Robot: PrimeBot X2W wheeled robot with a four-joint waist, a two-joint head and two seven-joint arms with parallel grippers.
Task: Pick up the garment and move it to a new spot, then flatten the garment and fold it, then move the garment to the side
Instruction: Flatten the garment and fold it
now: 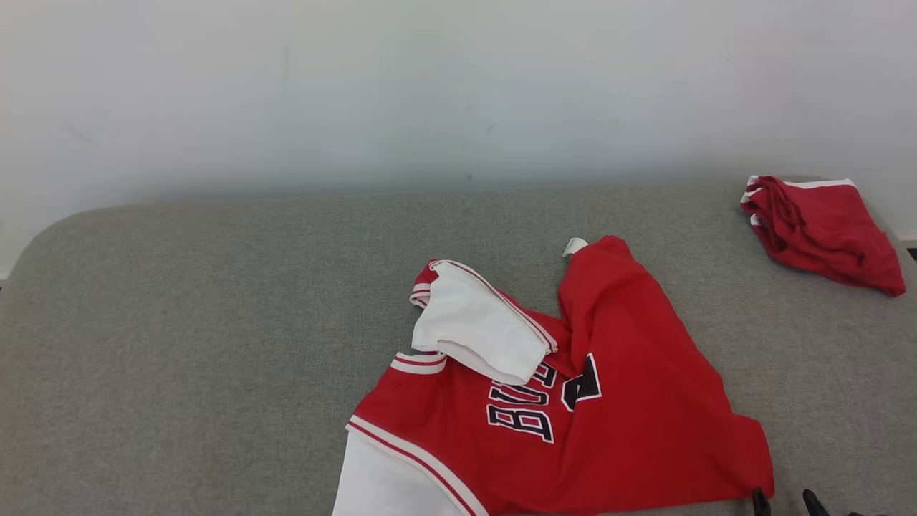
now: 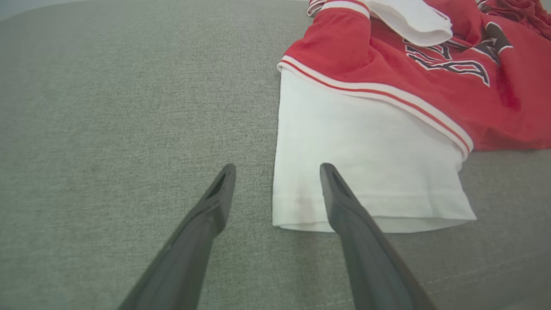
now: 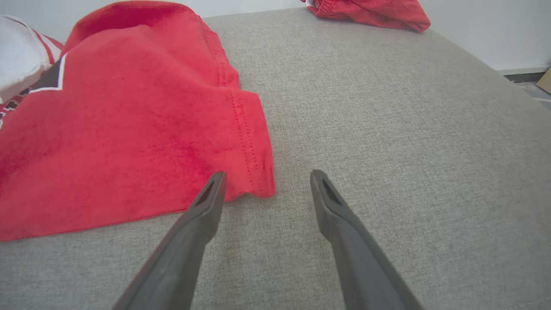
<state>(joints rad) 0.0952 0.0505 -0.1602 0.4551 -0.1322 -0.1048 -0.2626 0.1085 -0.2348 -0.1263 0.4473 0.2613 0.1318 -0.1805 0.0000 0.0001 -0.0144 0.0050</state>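
Observation:
The garment (image 1: 573, 401) is a red jersey with white sleeves and dark lettering, lying rumpled on the grey cushion's near middle. One white sleeve (image 1: 476, 326) is folded over its chest. My left gripper (image 2: 277, 172) is open above the cuff corner of the other white sleeve (image 2: 366, 163), one finger over the fabric and one over bare cushion. My right gripper (image 3: 267, 178) is open just in front of the jersey's red hem corner (image 3: 254, 172), holding nothing. Its dark fingertips (image 1: 761, 500) peek in at the head view's bottom edge beside that corner.
A second red garment (image 1: 820, 229) lies bunched at the cushion's far right corner, also seen as a red heap (image 3: 370, 13) in the right wrist view. The grey cushion (image 1: 179, 322) reaches a pale wall (image 1: 430, 86) behind. Bare fabric lies left of the jersey.

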